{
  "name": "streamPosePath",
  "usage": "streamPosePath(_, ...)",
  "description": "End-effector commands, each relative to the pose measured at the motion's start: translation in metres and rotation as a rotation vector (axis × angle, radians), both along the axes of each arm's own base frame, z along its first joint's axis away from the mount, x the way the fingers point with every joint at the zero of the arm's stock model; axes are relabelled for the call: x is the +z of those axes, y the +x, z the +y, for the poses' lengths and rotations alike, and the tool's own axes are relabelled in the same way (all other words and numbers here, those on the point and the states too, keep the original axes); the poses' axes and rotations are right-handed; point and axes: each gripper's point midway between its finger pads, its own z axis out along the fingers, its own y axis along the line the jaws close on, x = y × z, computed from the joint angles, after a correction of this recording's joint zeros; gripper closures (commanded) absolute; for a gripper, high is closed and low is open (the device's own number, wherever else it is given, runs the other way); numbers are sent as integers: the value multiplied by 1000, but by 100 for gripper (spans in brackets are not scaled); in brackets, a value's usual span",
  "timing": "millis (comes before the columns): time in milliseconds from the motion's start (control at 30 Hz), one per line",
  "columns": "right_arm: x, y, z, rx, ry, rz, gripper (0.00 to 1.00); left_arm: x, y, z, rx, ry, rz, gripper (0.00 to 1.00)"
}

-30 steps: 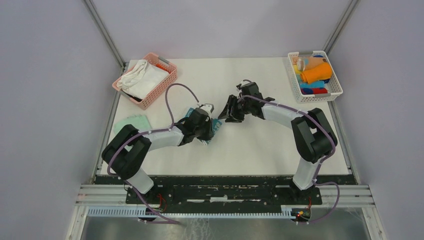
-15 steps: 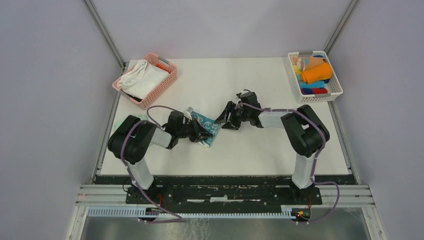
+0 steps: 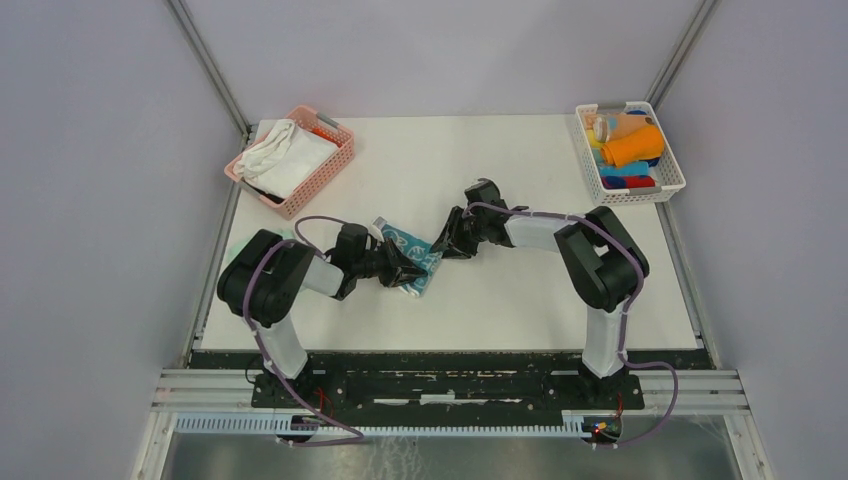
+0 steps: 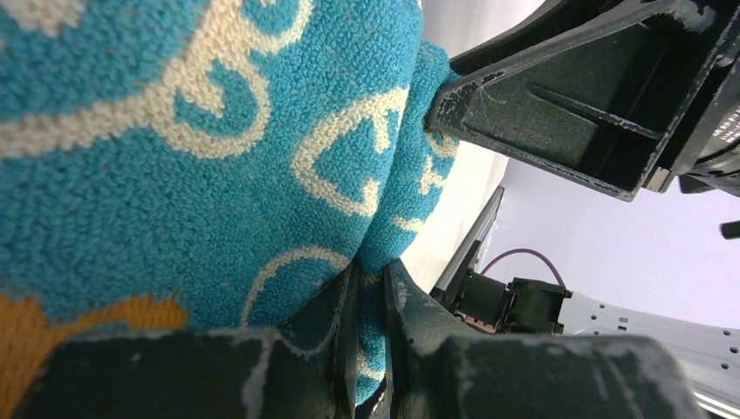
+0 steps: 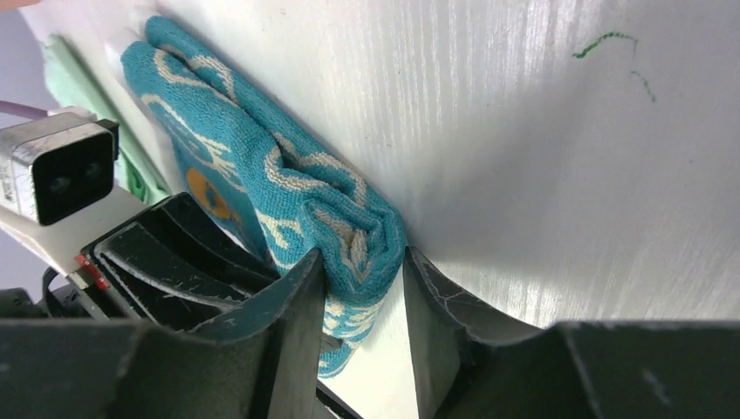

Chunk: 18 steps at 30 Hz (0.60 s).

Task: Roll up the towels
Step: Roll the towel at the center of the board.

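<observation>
A teal towel with cream pattern (image 3: 412, 260) lies partly rolled at the table's middle left. My left gripper (image 3: 402, 268) reaches it from the left, low on the table. In the left wrist view the left gripper (image 4: 371, 301) is shut on a fold of the teal towel (image 4: 218, 131). My right gripper (image 3: 448, 243) meets the towel's right end. In the right wrist view the right gripper (image 5: 362, 266) has its jaws part open on either side of the rolled end (image 5: 349, 227). The towel's body (image 5: 218, 148) stretches away behind that end.
A pink basket (image 3: 330, 172) with white towels (image 3: 283, 155) stands at the back left. A white basket (image 3: 670, 180) with rolled coloured towels (image 3: 633, 145) stands at the back right. A pale green towel (image 5: 83, 83) lies left of the teal one, mostly hidden under my left arm.
My left arm has turned its gripper in place on the teal towel. My right gripper has come down to the towel's right end and is still part open around it.
</observation>
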Motion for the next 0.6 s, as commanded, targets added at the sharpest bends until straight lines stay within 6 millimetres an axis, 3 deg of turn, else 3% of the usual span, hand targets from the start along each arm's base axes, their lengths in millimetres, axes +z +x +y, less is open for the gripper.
streamPosePath(0,-12,0,-15,7,-175,16,55,-10,-7,5,21,57,58,83)
streamPosePath(233,-3,-3,-3,12,-165,37,45,-16,-11,-1,14,84,63,83)
streamPosePath(567,-11,-13,-8,49,-312,101,48,-19,-7,-4,55,170,37,82)
